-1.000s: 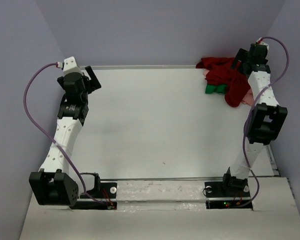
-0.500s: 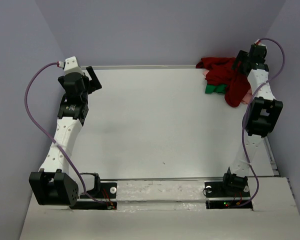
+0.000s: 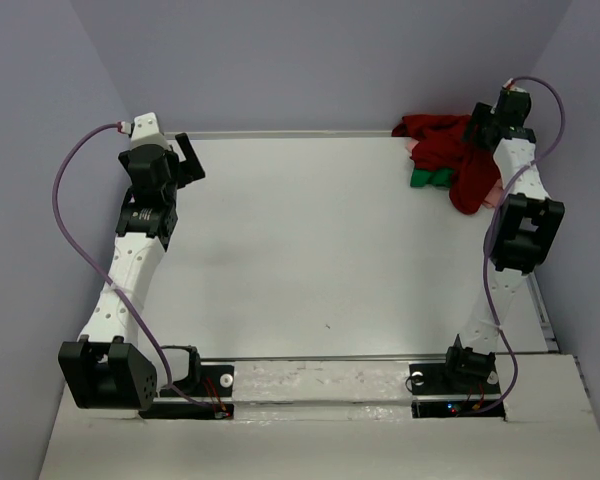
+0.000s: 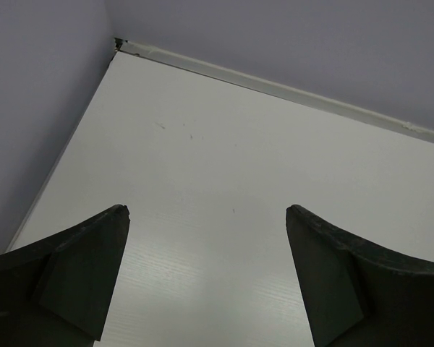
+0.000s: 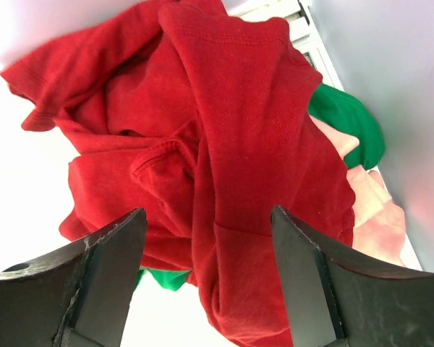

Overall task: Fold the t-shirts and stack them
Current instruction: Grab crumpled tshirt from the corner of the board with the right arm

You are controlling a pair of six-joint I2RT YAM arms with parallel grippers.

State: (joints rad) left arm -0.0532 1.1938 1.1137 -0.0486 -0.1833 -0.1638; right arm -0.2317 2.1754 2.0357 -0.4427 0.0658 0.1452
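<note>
Holding left gripper (image 4: 206,213) wide open, empty, over white table (image 3: 310,240); straddling crumpled dark red cloth t-shirt (image 5: 224,108) with right gripper (image 5: 207,213), jaws parted, atop bright green shirt (image 5: 347,123) and salmon pink shirt (image 5: 376,217), far-right corner.

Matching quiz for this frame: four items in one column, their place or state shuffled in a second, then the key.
Column 1
1. dark red shirt
2. green shirt
3. left gripper
4. right gripper

Column 2
A. open, over bare table at the far left
B. mostly hidden under another shirt
C. on top of the other shirts, far right corner
D. open, just above red cloth

Pairs: 1-C, 2-B, 3-A, 4-D
</note>
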